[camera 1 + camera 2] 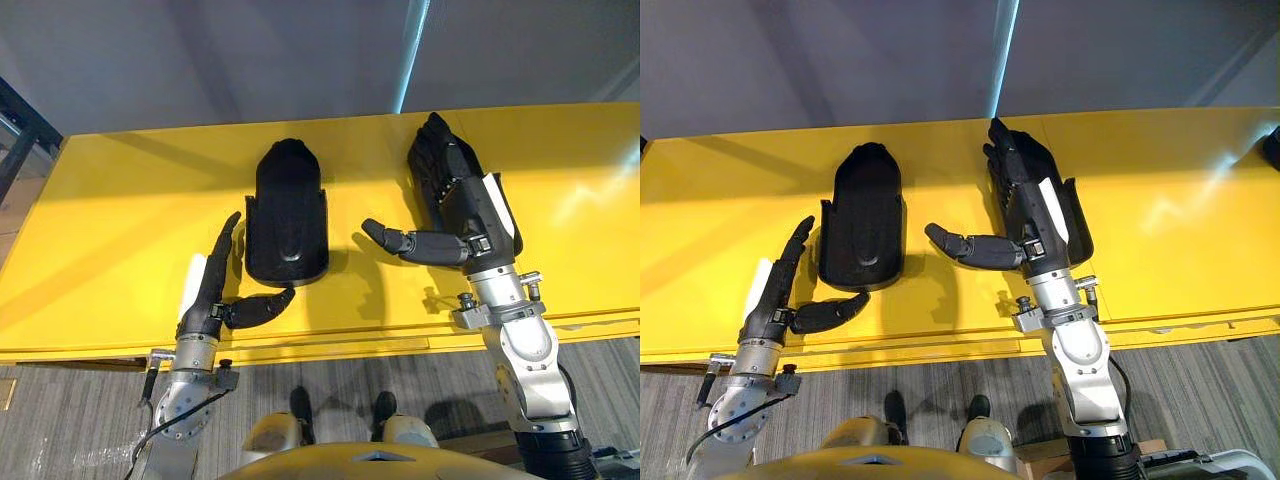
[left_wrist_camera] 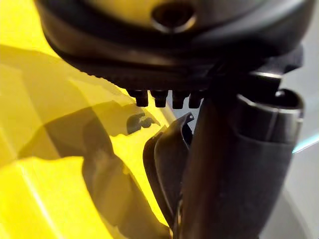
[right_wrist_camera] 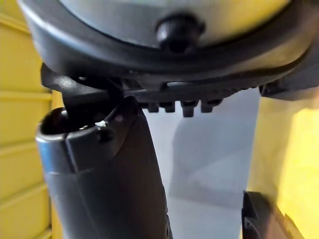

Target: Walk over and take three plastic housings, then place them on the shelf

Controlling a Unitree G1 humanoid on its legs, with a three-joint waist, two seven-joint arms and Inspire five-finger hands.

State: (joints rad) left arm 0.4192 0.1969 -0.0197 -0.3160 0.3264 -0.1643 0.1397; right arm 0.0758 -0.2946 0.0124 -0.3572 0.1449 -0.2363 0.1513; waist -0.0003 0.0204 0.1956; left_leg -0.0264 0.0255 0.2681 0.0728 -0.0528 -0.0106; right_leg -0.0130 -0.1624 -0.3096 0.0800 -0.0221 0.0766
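Observation:
Two black plastic housings lie on the yellow table (image 1: 120, 230). One housing (image 1: 287, 215) sits in the middle, hollow side up. My left hand (image 1: 210, 290) is open just left of it, fingers straight along its left edge and thumb reaching under its near end. In the left wrist view that housing (image 2: 169, 169) shows close past the thumb. The second housing (image 1: 1077, 225) lies to the right, mostly covered by my right hand (image 1: 460, 200), which hovers open above it with straight fingers and the thumb spread out to the left.
The table's front edge (image 1: 330, 350) runs just before my wrists, with grey striped floor below. A dark metal frame (image 1: 20, 130) stands past the table's far left corner. A small dark object (image 1: 1272, 148) sits at the table's right edge.

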